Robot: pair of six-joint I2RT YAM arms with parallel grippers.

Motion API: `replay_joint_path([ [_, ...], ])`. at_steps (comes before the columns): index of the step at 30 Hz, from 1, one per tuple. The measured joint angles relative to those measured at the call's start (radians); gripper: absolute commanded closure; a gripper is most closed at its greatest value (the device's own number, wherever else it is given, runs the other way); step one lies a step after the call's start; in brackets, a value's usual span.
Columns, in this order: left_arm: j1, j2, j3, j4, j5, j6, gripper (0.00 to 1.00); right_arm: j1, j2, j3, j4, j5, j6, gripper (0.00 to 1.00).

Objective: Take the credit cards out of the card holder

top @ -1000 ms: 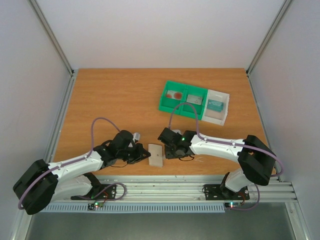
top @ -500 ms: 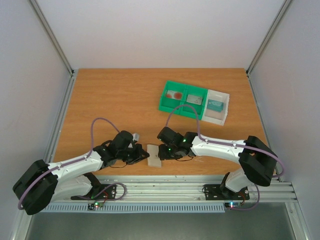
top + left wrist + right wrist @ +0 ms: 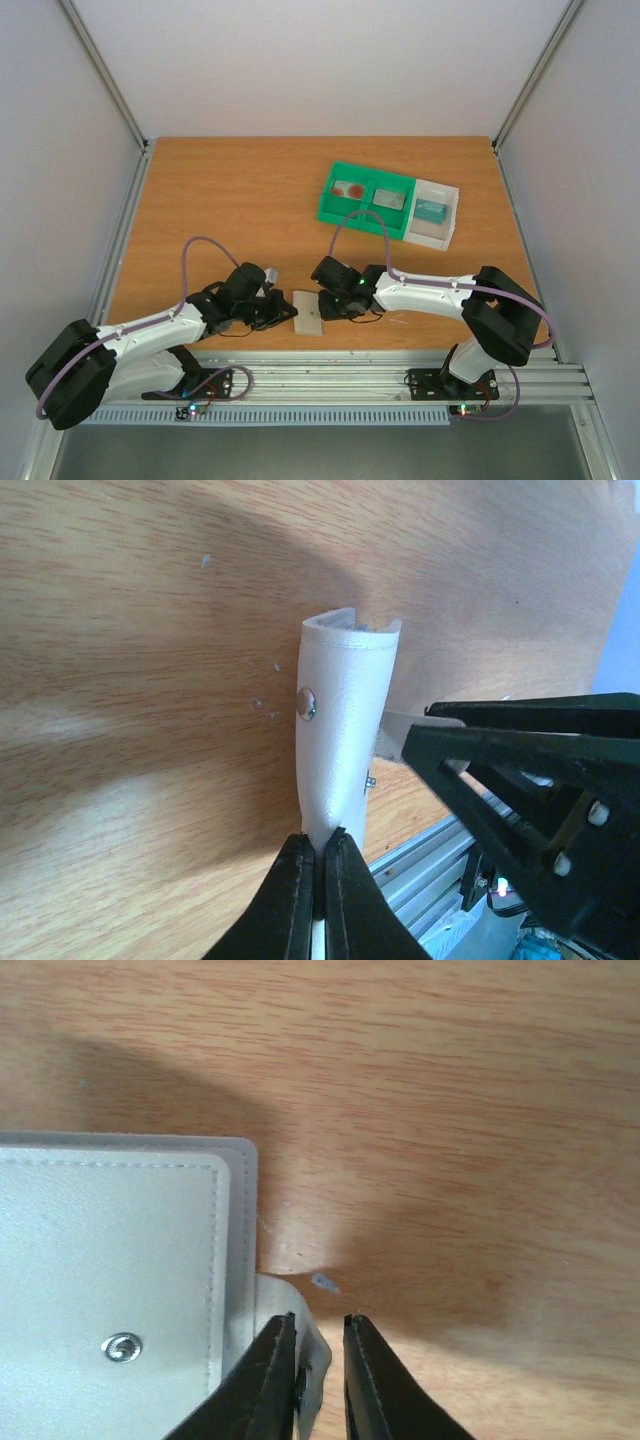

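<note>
White card holder (image 3: 345,730) (in left claw (image 3: 322,845))

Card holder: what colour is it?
The card holder is white, with a stitched border and a silver snap; best in right wrist view.

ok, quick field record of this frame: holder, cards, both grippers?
card holder: between the grippers, near the table's front edge
left gripper: shut on card holder's edge
right gripper: jaws narrow around a small flap at the holder's side edge; grip unclear
red-marked card: green bin, left compartment
greyish card: green bin, right compartment
teal card: white tray
</note>
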Motion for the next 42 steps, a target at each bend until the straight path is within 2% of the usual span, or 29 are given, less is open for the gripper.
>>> replay_joint_path([
  [2, 0.0, 0.002, -0.002, 0.0, 0.0, 0.003, 1.0, 0.0, 0.0, -0.007, 0.002, 0.014, -0.005, 0.98],
  [7, 0.0, 0.018, -0.003, 0.0, 0.0, 0.006, 0.97, 0.0, -0.006, -0.035, 0.014, 0.031, -0.009, 0.99],
  [9, 0.0, 0.019, -0.004, 0.0, 0.0, 0.006, 0.88, 0.0, -0.029, -0.052, 0.022, 0.032, -0.009, 0.99],
  [13, 0.0, 0.018, -0.004, -0.009, -0.011, 0.009, 0.62, 0.0, -0.095, -0.074, 0.026, 0.032, -0.008, 0.99],
  [16, 0.0, -0.001, -0.004, -0.048, -0.031, 0.019, 0.49, 0.0, -0.146, -0.085, 0.04, 0.027, -0.008, 0.99],
  [27, 0.0, -0.154, -0.003, -0.159, -0.063, 0.05, 0.22, 0.0, -0.304, -0.173, 0.193, -0.129, 0.05, 0.99],
  [34, 0.0, -0.287, -0.005, -0.198, -0.063, 0.079, 0.18, 0.0, -0.352, -0.207, 0.348, -0.22, 0.082, 0.99],
  [42, 0.0, -0.35, -0.034, -0.261, -0.097, 0.102, 0.24, 0.0, -0.306, -0.213, 0.45, -0.274, 0.101, 0.99],
])
